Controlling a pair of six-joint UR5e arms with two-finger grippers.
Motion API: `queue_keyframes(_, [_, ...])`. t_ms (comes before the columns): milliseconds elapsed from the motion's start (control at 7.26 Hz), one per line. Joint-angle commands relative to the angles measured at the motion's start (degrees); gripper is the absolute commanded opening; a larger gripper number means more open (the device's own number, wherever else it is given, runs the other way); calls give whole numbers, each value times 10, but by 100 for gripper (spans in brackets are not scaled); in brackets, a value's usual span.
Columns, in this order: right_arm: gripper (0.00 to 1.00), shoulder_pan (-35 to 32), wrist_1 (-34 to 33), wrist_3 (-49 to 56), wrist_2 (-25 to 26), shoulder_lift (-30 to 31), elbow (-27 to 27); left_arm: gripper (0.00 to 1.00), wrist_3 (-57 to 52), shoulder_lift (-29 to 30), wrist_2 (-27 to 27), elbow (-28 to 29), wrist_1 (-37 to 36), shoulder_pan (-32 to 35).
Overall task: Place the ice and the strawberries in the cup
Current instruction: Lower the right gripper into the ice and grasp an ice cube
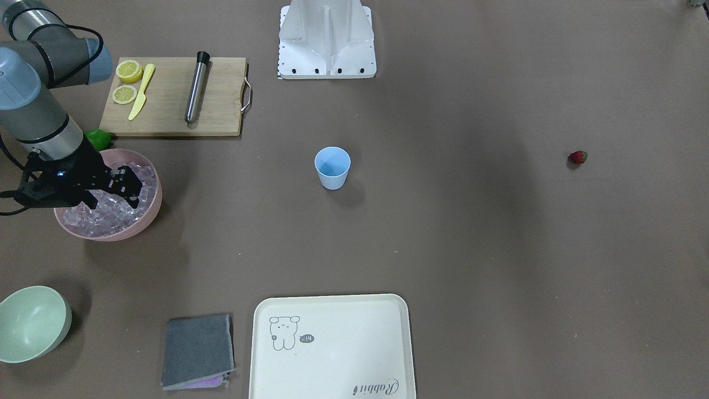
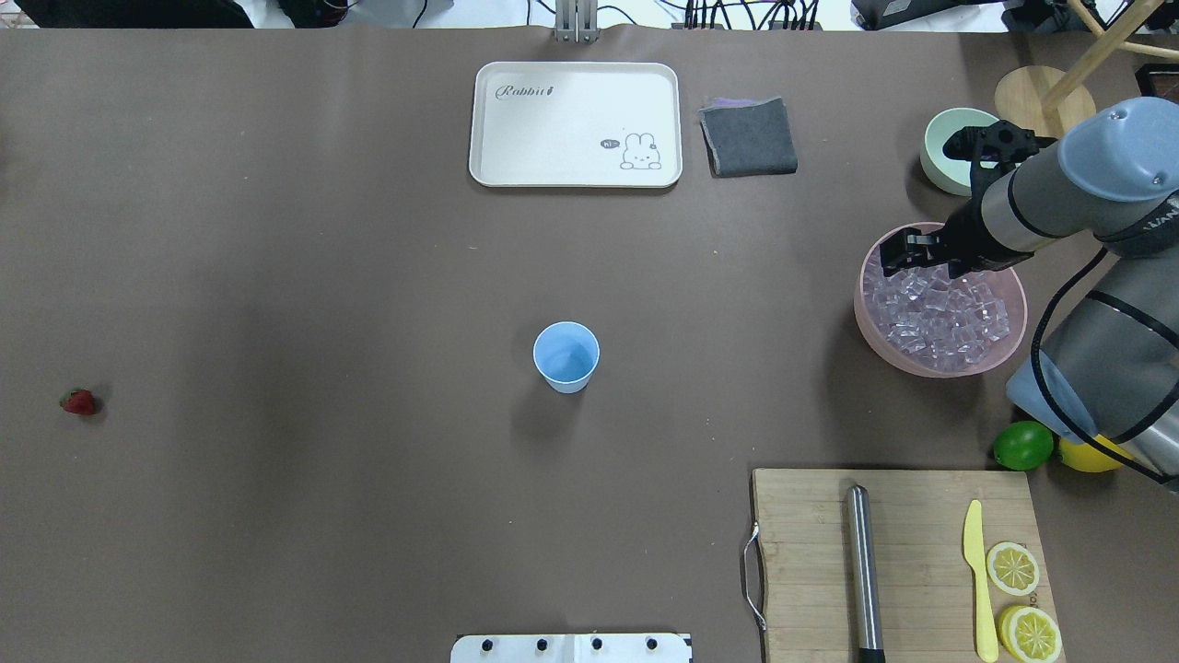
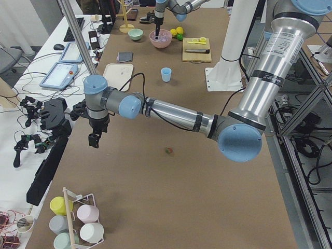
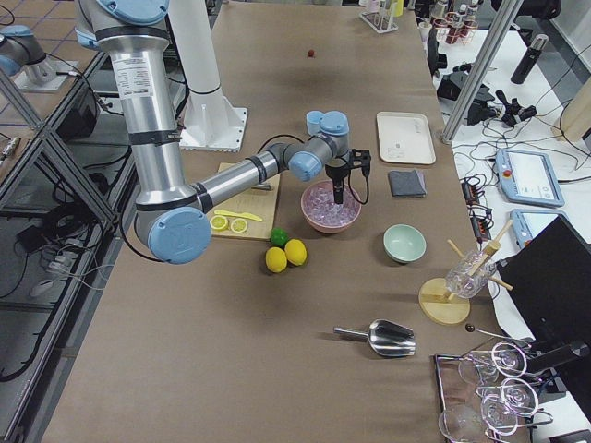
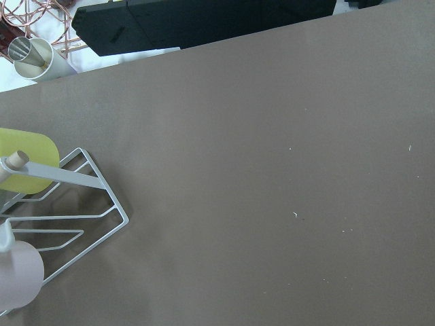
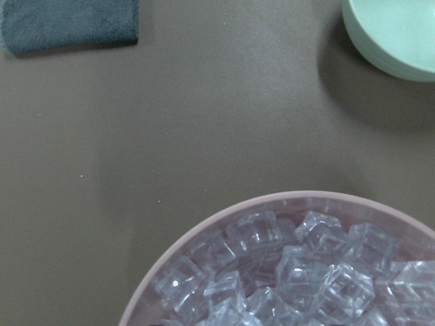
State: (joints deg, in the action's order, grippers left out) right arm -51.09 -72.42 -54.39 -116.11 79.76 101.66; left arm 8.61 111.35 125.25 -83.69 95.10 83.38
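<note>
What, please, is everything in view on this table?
light-blue plastic cup: one, blue, table centre.
small red strawberry: one, red, towards robot's left.
clear ice cubes: many, clear, in pink bowl.
pale green bowl: one, green, near pink bowl.
cream rabbit-print tray: one, cream, operators' edge.
folded grey cloth: one, grey, beside tray.
wooden cutting board: one, tan, carrying two lemon slices, yellow plastic knife, steel cylinder.
green lime: one, green, beside whole yellow lemons.
metal scoop: one, silver, robot's right end.
left tool: one, black, above bare table.
right tool: one, black, over the ice.
</note>
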Motion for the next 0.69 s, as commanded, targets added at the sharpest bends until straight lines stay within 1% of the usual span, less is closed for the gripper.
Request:
queue_keyframes(0, [85, 0, 0, -2, 9, -1, -8, 98, 1, 2, 0, 1, 0, -1])
queue_keyframes(275, [84, 1, 0, -5, 9, -4, -8, 98, 1, 2, 0, 2, 0, -1])
queue_keyframes(551, [78, 2, 2, -6, 9, -4, -7, 98, 1, 2, -1, 5, 6, -1])
